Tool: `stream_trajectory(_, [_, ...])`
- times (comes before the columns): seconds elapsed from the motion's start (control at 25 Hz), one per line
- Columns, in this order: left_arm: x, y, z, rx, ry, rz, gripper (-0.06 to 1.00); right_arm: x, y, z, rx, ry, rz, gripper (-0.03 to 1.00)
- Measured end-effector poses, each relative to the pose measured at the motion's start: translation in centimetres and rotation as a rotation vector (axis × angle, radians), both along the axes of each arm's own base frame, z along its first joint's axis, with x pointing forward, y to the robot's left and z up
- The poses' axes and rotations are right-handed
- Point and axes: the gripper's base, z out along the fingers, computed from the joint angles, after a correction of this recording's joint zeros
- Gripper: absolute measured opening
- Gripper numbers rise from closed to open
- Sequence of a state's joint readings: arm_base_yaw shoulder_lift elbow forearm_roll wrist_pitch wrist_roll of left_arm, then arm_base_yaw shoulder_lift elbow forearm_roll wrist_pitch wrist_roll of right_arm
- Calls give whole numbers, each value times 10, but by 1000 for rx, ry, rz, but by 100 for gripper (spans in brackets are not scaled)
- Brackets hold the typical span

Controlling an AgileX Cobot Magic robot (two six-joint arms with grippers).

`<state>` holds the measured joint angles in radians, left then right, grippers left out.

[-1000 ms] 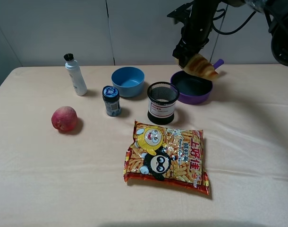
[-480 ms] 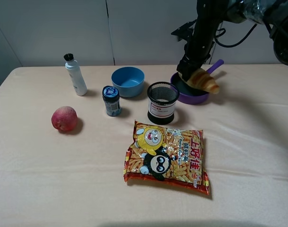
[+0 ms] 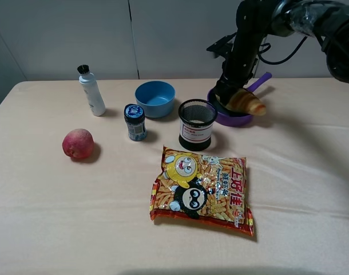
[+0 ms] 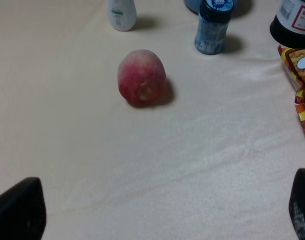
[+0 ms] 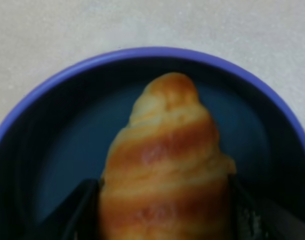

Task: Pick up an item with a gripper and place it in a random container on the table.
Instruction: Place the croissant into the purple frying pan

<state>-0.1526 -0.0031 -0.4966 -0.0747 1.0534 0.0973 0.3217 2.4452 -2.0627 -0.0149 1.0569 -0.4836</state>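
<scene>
My right gripper (image 3: 228,96) is shut on the golden-brown striped croissant (image 3: 245,102) and holds it low over the purple frying pan (image 3: 222,116) at the back right of the table (image 3: 60,206). The pan's handle (image 3: 260,81) points to the back right. In the right wrist view the croissant (image 5: 165,160) sits between the black fingers (image 5: 80,212) inside the pan's purple rim (image 5: 142,52), over its dark inside. Whether it touches the pan floor I cannot tell. My left gripper (image 4: 160,220) is open and empty above bare cloth, near the peach (image 4: 141,77).
A black mesh cup (image 3: 197,124) stands just left of the pan, and a blue bowl (image 3: 155,98) behind it. An orange snack bag (image 3: 202,189) lies in the middle. A peach (image 3: 78,144), a white bottle (image 3: 91,91) and a small blue-capped jar (image 3: 135,121) stand on the left.
My right gripper has come down and slightly right with the croissant, from above the pan's far rim to low over the pan. Nothing else has moved.
</scene>
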Motion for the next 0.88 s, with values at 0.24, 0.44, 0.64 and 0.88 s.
stream_trajectory(0.24, [0,0,0,0,0,0,99,0,0,-1,-1,3,0,40])
stream_trajectory(0.44, [0,0,0,0,0,0,99,0,0,-1,-1,3,0,40])
stream_trajectory(0.64, [0,0,0,0,0,0,99,0,0,-1,0,3,-4,40])
stream_trajectory(0.88, [0,0,0,0,0,0,99,0,0,-1,1,3,-7,40])
